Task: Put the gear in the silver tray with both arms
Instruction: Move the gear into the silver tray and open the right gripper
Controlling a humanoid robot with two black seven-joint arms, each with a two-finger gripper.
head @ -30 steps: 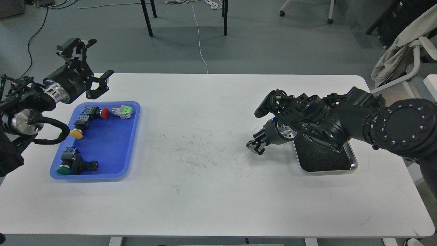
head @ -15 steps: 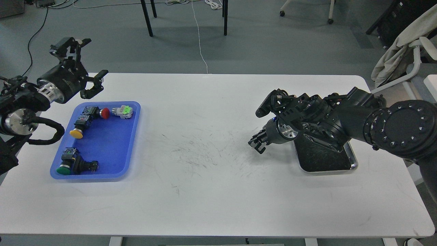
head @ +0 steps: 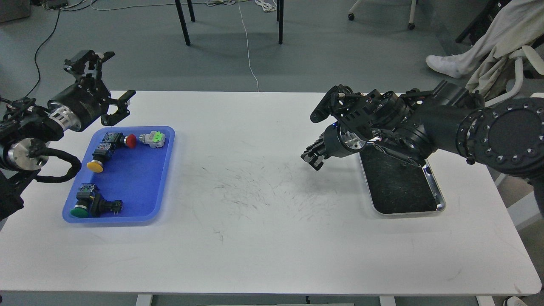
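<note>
The silver tray (head: 434,188) lies on the right of the white table, and the part of its dark scratched floor that shows is bare. My right gripper (head: 318,132) hovers closed and empty just left of the tray's far end, and its arm covers the tray's far rim. My left gripper (head: 105,83) is open and empty, held above the far left corner of the blue plastic tray (head: 163,178). In that tray lie several push-button parts: a red one (head: 131,140), a yellow one (head: 95,165), a green one (head: 80,210) and a light green block (head: 154,138).
The white table (head: 255,238) carries dark scuff marks in the middle. Chair legs (head: 183,23) and a cable (head: 248,51) are on the floor behind it. A person's leg and white shoe (head: 442,66) are at the far right, beside a chair.
My right arm has risen and moved away from me, uncovering more of the silver tray. My left gripper shifted slightly. A leg and shoe came into view at the top right.
</note>
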